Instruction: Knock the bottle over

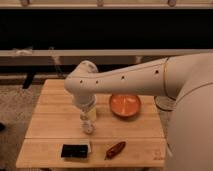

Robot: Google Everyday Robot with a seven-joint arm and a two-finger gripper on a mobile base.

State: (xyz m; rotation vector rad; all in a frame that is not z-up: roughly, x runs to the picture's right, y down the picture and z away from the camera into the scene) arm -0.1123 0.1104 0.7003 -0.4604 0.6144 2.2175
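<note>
My gripper (88, 121) hangs straight down from the wrist over the middle of the wooden table (50, 125). A small slim whitish shape right under it, the bottle (88, 128), stands upright on the table at the gripper's tip. I cannot separate the bottle clearly from the gripper, and the wrist hides its top.
An orange bowl (125, 104) sits to the right of the gripper. A red pepper-like object (115, 149) and a black packet (76, 150) lie near the front edge. My white arm (150, 80) and body (192, 125) cover the table's right side.
</note>
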